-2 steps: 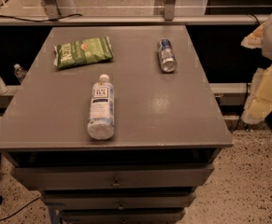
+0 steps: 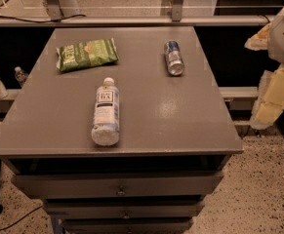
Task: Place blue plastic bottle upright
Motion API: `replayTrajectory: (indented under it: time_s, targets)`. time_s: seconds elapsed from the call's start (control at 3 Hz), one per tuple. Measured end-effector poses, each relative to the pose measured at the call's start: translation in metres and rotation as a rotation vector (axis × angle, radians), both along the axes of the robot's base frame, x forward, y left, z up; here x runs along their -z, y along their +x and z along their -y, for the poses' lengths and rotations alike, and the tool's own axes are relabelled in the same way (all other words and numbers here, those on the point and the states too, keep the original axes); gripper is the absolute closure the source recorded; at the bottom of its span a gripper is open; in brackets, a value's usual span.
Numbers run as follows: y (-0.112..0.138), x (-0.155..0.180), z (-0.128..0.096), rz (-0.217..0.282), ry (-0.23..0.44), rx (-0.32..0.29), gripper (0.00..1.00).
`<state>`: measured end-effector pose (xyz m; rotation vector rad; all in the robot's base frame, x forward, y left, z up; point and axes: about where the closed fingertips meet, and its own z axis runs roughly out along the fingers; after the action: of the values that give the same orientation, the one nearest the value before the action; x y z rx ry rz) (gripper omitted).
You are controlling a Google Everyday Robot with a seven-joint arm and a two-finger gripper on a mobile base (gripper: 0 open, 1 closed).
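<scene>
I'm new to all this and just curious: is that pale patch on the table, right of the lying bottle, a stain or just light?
Camera view: it looks like soft glare from overhead light on the table beside the bottle, not a stain; the can glints likewise; the drawers below sit in shadow; the robot's hand hangs beyond the table's right edge, lit warm yellow.

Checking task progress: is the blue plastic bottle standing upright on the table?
No: the blue plastic bottle lies on its side on the table, while the gripper hangs beyond the table's right edge.
</scene>
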<state>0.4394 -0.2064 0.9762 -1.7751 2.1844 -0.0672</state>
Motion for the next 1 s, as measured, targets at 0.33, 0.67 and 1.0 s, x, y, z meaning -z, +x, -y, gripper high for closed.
replayTrajectory:
  time_s: [0.33, 0.67, 1.0]
  targets:
    - [-0.005, 0.004, -0.036, -0.019, 0.061, -0.178, 0.00]
    - [-0.004, 0.005, -0.086, -0.003, 0.093, -0.447, 0.00]
    - [-0.003, 0.003, -0.091, 0.026, 0.081, -0.521, 0.00]
